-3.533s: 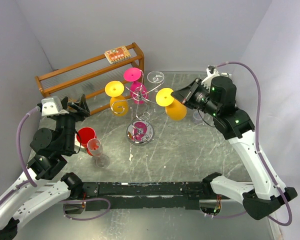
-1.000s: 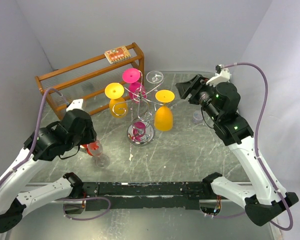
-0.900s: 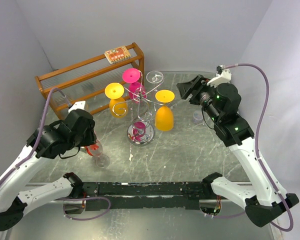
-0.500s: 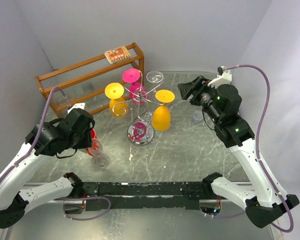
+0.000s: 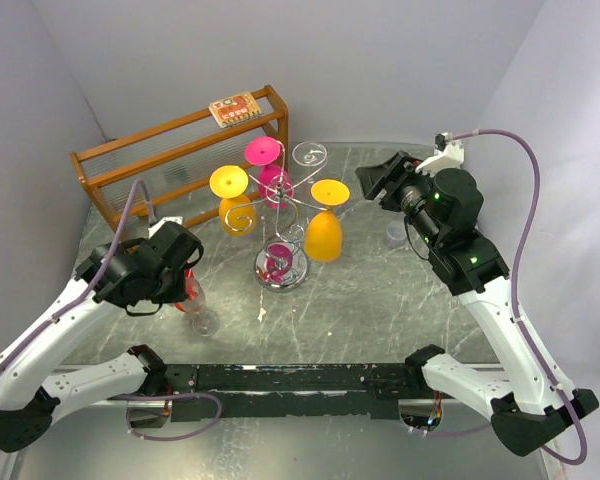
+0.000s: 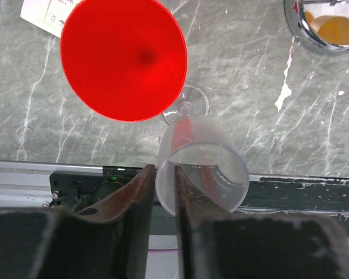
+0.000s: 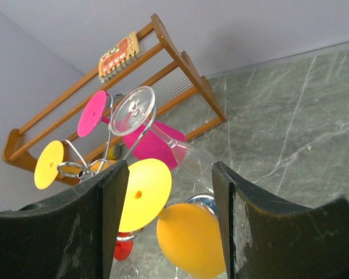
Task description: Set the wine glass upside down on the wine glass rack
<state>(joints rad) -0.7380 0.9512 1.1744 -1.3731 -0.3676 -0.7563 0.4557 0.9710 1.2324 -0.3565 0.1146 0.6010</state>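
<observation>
The grey marbled table (image 5: 380, 310) carries everything. At its back left corner stands a brown wooden shelf (image 5: 180, 135), with a small patterned card (image 5: 232, 107) lying on its top rail.

The wine glass rack (image 5: 279, 266) stands near the middle of the table on a round chrome base, its curled wire arms spreading from the post. Four glasses hang on it upside down. These are an orange-yellow glass (image 5: 323, 237) on the right, a second yellow glass (image 5: 230, 181) on the left, a pink glass (image 5: 264, 150) toward the back and a see-through glass (image 5: 310, 153) at the back right.

The clear wine glass (image 6: 203, 174), a tall narrow one, stands upright on the table at the front left, well apart from the rack. A red glass (image 6: 123, 58) stands upright just beside it, and in the wrist view its bowl overlaps the clear one's foot.

The left gripper (image 6: 164, 174) is at the clear wine glass's rim. Its fingers (image 6: 141, 197) are drawn close together with the wall of the rim between them, one finger outside the bowl and the other seemingly inside, and they are still closing on it.

The right gripper (image 7: 168, 167) hangs in the air to the right of the rack, pointing toward it. Its fingers are spread wide and hold nothing.

A small clear cup (image 5: 395, 234) sits on the table beside the right arm.
</observation>
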